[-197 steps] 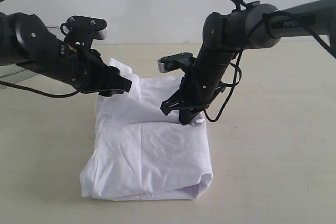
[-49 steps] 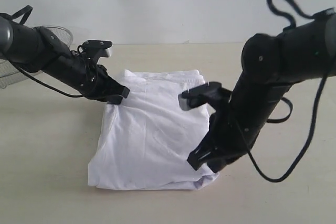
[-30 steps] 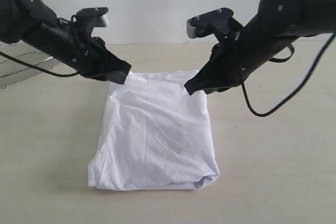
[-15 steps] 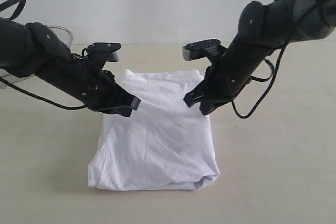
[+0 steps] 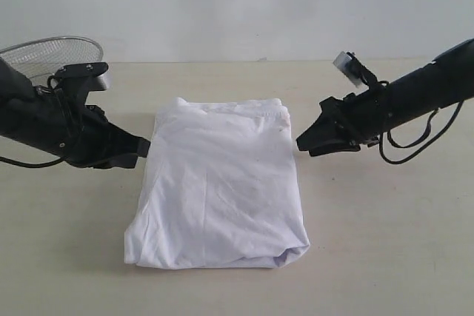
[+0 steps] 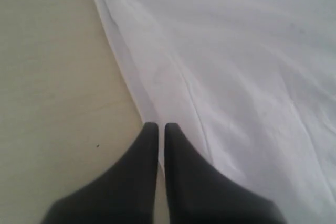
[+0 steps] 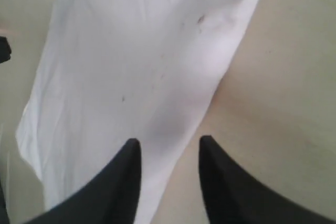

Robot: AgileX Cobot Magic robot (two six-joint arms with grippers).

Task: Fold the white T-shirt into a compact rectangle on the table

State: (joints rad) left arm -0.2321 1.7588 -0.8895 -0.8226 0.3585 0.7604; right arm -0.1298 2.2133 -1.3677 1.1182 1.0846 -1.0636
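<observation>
Left gripper (image 5: 141,150), fingers pressed together and empty, has backed off to the white T-shirt's (image 5: 218,190) left edge; right gripper (image 5: 302,141) has risen beside its right edge, jaws now parted. The shirt lies folded mid-table (image 5: 385,220).

The white T-shirt (image 5: 218,190) lies folded into a wrinkled rectangle on the table (image 5: 385,220).

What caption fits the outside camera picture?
Folded white cotton T-shirt on pale beige table, black left hand and right hand flanking it.
</observation>
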